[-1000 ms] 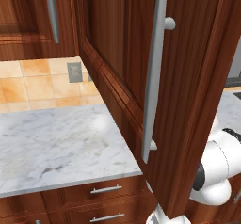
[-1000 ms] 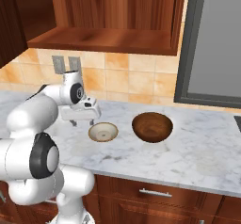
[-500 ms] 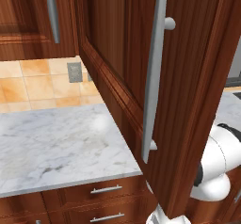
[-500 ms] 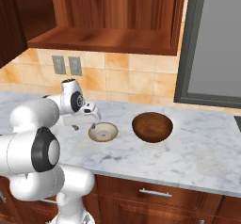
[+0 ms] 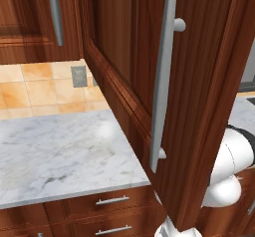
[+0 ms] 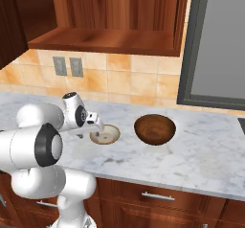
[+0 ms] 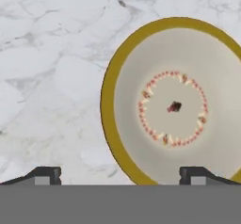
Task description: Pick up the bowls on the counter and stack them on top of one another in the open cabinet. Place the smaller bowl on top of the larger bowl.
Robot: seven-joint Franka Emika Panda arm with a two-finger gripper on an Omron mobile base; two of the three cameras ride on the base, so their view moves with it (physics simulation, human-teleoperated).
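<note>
1. Dark end effector fingertips spread wide, gripping nothing, hovering over the left rim of the small bowl.
2. Two bowls counted on the worktop: one small cream bowl with a mustard rim and a ring of red dots inside, and one larger brown wooden bowl near it on its right, apart.
3. One open cabinet above both bowls, shelf bare; one door swung out, bearing one long silver bar handle.
</note>
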